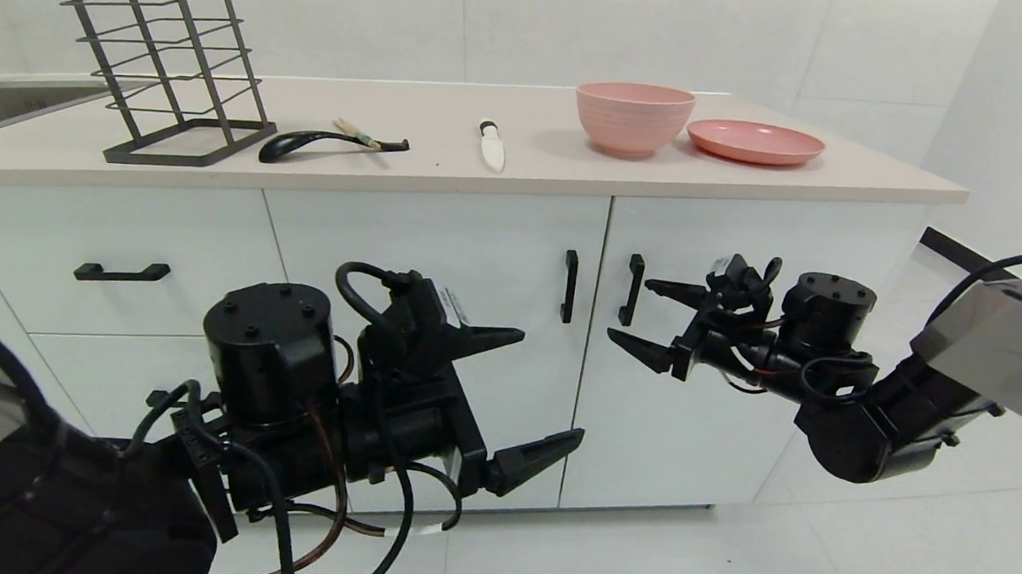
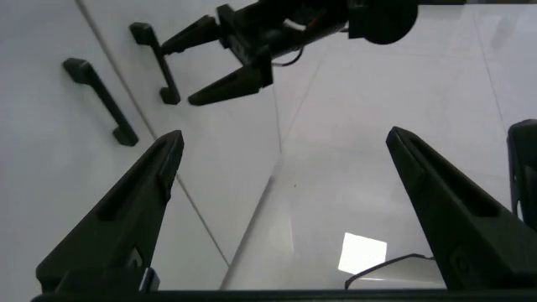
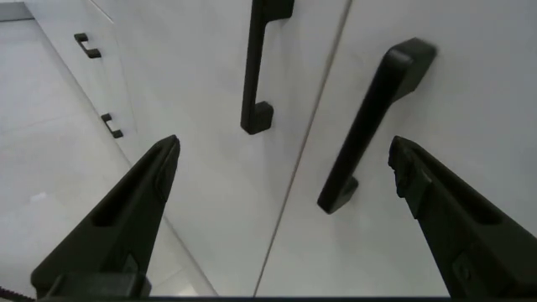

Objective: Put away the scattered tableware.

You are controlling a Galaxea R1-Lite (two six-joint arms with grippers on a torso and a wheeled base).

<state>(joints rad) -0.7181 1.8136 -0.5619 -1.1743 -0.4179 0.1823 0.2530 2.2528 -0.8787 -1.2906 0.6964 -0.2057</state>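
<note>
On the beige countertop (image 1: 447, 172) lie a pink bowl (image 1: 633, 118), a pink plate (image 1: 755, 141), a white knife (image 1: 490, 145), a black spoon (image 1: 307, 142) and chopsticks (image 1: 360, 136). A black wire rack (image 1: 166, 53) stands at the counter's left. My left gripper (image 1: 529, 393) hangs open below counter height, in front of the white cabinet doors. My right gripper (image 1: 658, 321) is open too, level with the door handles (image 1: 600, 288). The left wrist view has its own open gripper (image 2: 281, 151) with the right gripper (image 2: 210, 59) beyond. In the right wrist view, the open gripper (image 3: 281, 159) faces the handles (image 3: 373, 126).
A steel sink (image 1: 8, 101) sits at the counter's far left. A drawer handle (image 1: 121, 272) is on the left cabinet front. White tiled floor (image 1: 813, 563) spreads below and to the right of the cabinet.
</note>
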